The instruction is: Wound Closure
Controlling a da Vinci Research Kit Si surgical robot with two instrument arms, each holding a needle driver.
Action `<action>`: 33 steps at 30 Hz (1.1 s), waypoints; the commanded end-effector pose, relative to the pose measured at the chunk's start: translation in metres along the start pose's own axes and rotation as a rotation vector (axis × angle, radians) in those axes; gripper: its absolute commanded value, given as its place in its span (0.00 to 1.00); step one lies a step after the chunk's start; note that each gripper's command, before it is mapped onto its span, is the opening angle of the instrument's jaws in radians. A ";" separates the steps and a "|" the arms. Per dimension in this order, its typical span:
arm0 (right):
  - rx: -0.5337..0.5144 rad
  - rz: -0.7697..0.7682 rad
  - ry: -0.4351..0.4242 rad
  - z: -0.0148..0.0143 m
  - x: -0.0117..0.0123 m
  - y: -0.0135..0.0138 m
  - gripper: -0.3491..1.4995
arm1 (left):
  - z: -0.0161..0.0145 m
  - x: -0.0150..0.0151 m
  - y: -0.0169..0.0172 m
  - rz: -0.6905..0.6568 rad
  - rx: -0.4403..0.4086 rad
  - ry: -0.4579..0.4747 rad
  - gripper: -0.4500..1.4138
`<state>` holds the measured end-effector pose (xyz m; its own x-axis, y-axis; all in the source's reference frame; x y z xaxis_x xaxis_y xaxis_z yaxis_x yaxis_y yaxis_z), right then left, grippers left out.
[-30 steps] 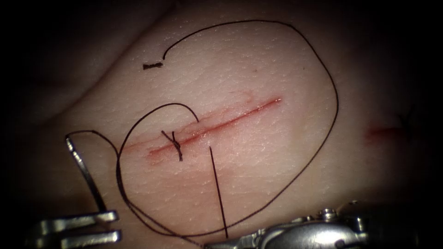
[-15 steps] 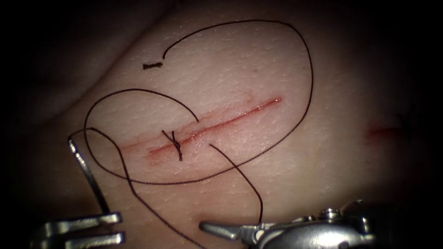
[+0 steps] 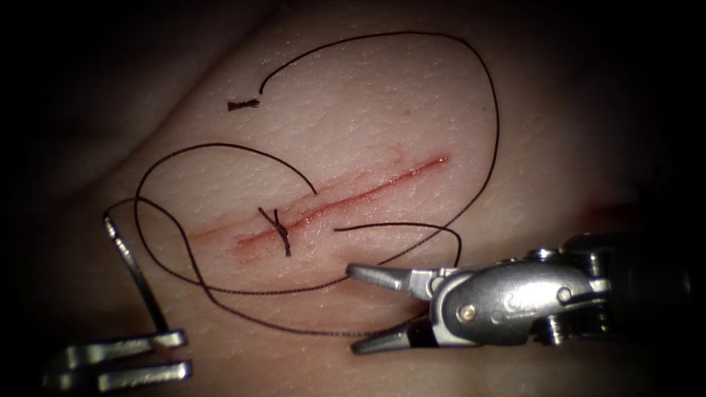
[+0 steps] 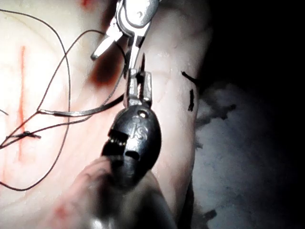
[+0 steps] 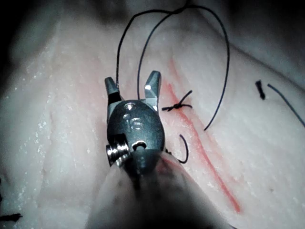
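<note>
Right end effector (image 3: 360, 309) now spread, empty, risen since before; left end effector (image 3: 165, 345) pinching needle (image 3: 136, 276) outside tissue (image 3: 412, 110)

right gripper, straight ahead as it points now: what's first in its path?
Probably thread: the right gripper, open and holding nothing, points left, and strands cross the tissue just beyond its tips. Farther along sits the needle, held by the left gripper. Depth is unclear.

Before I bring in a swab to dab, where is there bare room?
Bare tissue lies right of the big thread loop, above the open, empty right tool. Crowded: around the knot and left of the cut, with thread loops and the needle, out of the tissue, held at one end by the left tool.
</note>
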<state>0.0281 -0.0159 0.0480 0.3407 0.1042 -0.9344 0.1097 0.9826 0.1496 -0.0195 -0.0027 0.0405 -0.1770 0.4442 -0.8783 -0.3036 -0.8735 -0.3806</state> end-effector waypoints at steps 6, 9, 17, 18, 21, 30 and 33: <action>0.009 -0.006 0.002 -0.0011 -0.0016 -0.0006 0.86 | -0.0046 0.0004 0.0002 -0.004 0.045 0.003 0.00; 0.008 -0.007 0.008 -0.0016 -0.0015 -0.0008 0.85 | -0.0070 0.0013 -0.0003 0.007 0.074 0.006 0.00; -0.022 0.003 0.014 -0.0007 -0.0022 0.0006 0.84 | -0.0095 0.0040 -0.0025 0.036 0.157 0.022 0.00; -0.025 0.003 0.012 -0.0006 -0.0025 0.0009 0.84 | -0.0096 0.0042 -0.0025 0.040 0.163 0.023 0.00; -0.040 0.006 0.006 -0.0001 -0.0035 0.0018 0.84 | -0.0101 0.0044 -0.0027 0.049 0.182 0.026 0.00; -0.091 0.011 -0.009 0.0010 -0.0076 0.0052 0.85 | -0.0125 0.0039 -0.0033 0.048 0.220 0.025 0.00; -0.095 0.029 -0.002 0.0004 -0.0083 0.0057 0.85 | -0.0138 0.0039 -0.0038 0.046 0.239 0.022 0.00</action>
<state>0.0258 -0.0108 0.0562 0.3450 0.1343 -0.9289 0.0096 0.9892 0.1466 -0.0051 0.0004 0.0340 -0.1769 0.3967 -0.9008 -0.5165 -0.8164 -0.2581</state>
